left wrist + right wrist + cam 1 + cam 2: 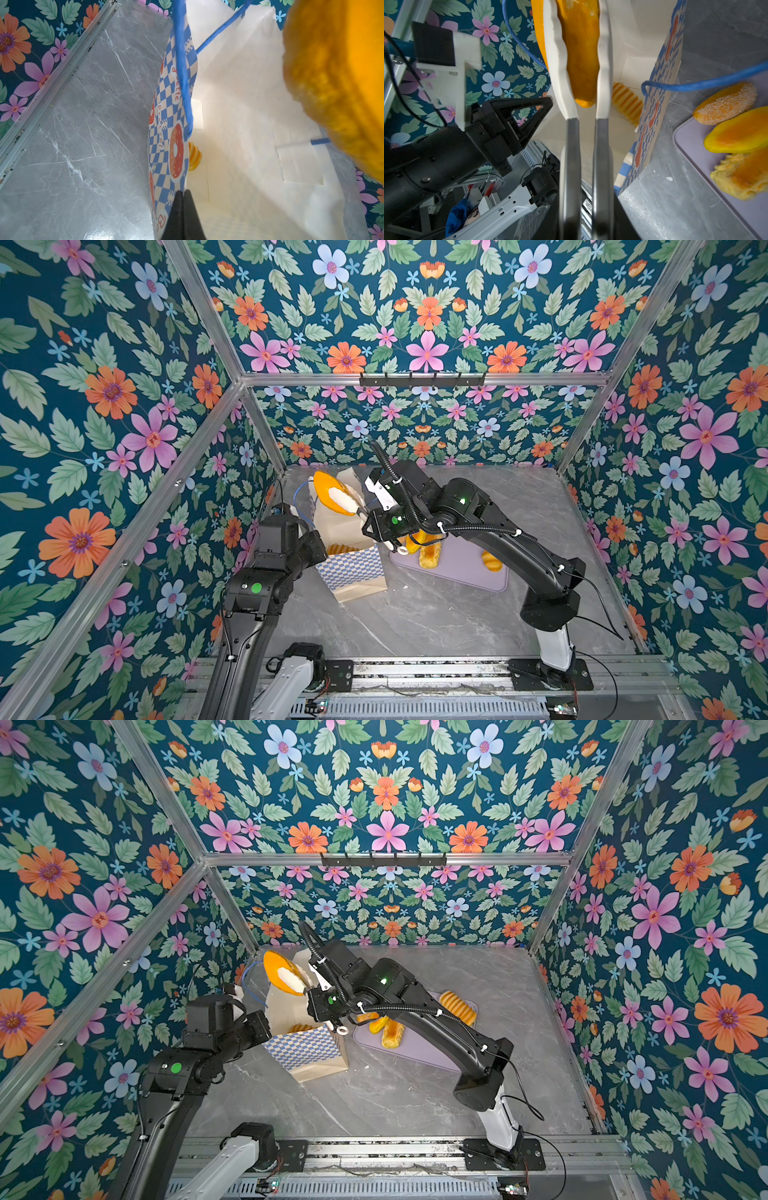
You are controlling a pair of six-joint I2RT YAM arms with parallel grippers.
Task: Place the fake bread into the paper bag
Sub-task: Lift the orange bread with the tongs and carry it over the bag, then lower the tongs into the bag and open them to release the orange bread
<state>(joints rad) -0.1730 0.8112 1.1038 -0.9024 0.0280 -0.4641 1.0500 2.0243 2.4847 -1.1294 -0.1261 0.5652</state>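
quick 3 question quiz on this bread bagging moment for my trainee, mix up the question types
1. True or false: the left tool is open and clear of the paper bag.
2. Where is the orange bread gripped by the tongs? A) flat on the lilac tray B) in the air at the bag's open mouth C) on the bag's floor
3. How many breads show inside the bag, and what kind?

Key: 1. False: it is shut on the bag's rim. 2. B. 3. One, a ridged loaf.
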